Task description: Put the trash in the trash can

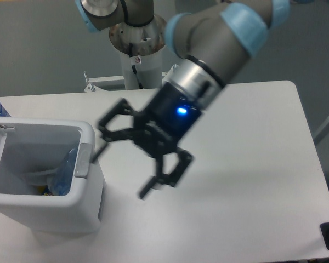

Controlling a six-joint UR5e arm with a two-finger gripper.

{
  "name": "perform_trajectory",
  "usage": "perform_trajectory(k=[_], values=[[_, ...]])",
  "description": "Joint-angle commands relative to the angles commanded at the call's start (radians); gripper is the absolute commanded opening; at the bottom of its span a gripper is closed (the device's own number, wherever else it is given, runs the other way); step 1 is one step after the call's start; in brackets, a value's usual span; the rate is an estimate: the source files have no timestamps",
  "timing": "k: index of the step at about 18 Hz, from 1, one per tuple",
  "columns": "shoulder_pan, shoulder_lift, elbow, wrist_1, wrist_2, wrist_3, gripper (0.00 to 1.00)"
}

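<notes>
At the near left corner of the table [247,164]: the trash can [55,205] is standing with its mouth open upward.
Bottle: the crushed bottle [63,172] is lying inside the can against its right wall, so that piece looks delivered.
Cup: I am not seeing the small cup anywhere; something pale is showing on the can's floor, but I cannot tell what it is.
Pincer: my pincer [123,170] is hanging just right of the can, above bare table, with its jaws spread wide and holding nothing.
Step in hand: I am judging this as the pull-away; doing it well means keeping the fingers clear of the rim.
Arm: I am reaching down from the far edge, the wrist angled toward the can, slightly blurred.
</notes>
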Motion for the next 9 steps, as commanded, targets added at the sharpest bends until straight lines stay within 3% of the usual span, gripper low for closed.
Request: perform_trajectory(k=[5,9], values=[[0.097,-0.045,-0.037,-0.002,0.003,0.046,1.00],[0.150,-0.051,-0.090,-0.005,0.139,0.182,1.00]])
